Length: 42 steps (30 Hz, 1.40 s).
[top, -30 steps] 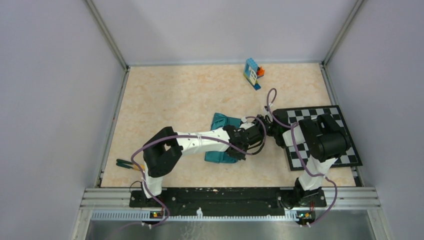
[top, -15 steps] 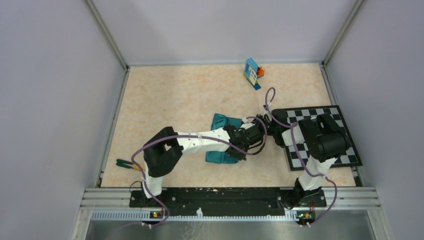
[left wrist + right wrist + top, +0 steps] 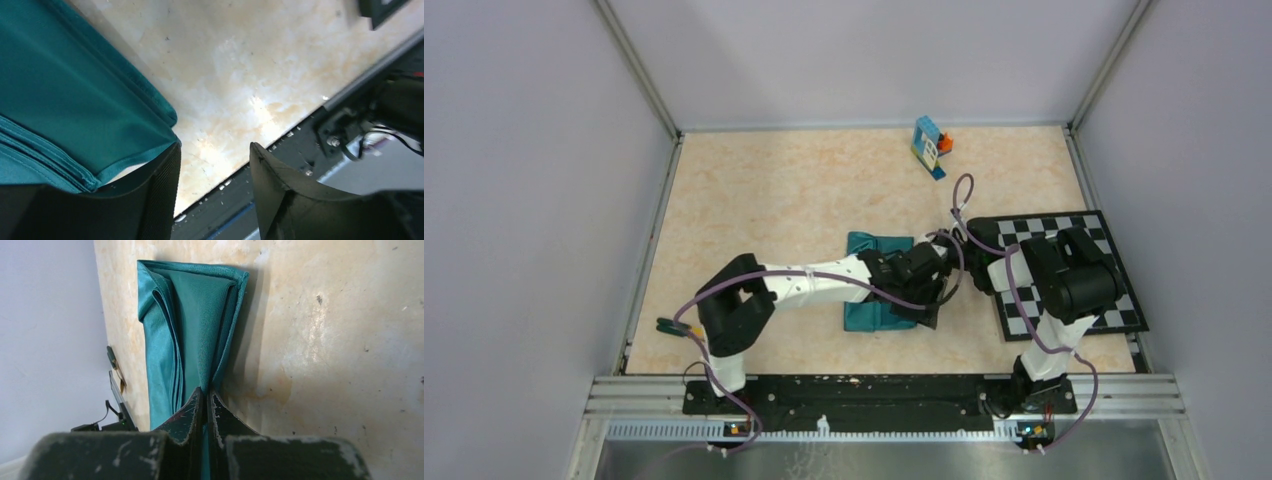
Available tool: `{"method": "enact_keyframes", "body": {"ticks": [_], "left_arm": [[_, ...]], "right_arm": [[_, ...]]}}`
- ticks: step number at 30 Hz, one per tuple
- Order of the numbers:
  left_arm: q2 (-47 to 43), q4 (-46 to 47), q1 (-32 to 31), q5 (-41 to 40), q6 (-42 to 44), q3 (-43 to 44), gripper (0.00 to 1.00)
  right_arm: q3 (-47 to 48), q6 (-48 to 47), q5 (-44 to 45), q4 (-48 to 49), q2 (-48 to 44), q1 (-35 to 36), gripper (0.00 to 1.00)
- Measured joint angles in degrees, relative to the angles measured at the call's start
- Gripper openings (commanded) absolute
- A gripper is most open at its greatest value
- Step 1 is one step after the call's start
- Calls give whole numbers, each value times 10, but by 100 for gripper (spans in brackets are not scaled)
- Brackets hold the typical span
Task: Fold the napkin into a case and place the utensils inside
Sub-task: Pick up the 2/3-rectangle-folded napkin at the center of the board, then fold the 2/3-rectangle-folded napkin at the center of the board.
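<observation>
Currently the utensils (image 3: 674, 327) are lying at the near-left edge of the counter (image 3: 764, 190), just beside the base of the left arm (image 3: 809, 285). They are sitting well apart from the cloth, at about 8 o'clock of it.

Next out, the left jaws are standing part-open at the near right corner of the napkin (image 3: 874, 245), gripping nothing. In the left wrist view, bare counter is showing between them and the cloth corner is lying against one finger.

The napkin is sitting mid-counter, folded into a narrow strip, its long axis running 12 to 6 o'clock.

Slightly farther out, the right jaws are pinching shut on a fold of the strip, with the right arm (image 3: 1069, 280) reaching in from 3 o'clock. In the right wrist view the strip is stretching away from them toward 12 o'clock.

Judgement: the left arm is sitting nearer the utensils, so fetching is likely falling to it while the right is pinning the cloth.
</observation>
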Motion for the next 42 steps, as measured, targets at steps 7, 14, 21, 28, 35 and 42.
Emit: {"method": "enact_keyframes", "body": {"ticks": [7, 14, 21, 28, 35, 42], "left_arm": [[-172, 117, 128, 115, -9, -165, 27], [-227, 210, 313, 191, -21, -261, 12], [-144, 250, 324, 187, -11, -257, 0], [-58, 274, 337, 166, -17, -254, 0], [-49, 320, 337, 167, -18, -259, 0], [-52, 366, 337, 174, -23, -283, 0]], "right_arm": [[0, -17, 9, -7, -1, 0, 0], [12, -38, 26, -43, -5, 4, 0], [31, -69, 58, -94, -32, 26, 0], [52, -99, 95, -151, -54, 49, 0], [113, -140, 166, -238, -70, 104, 0], [233, -165, 295, -355, -56, 200, 0]]}}
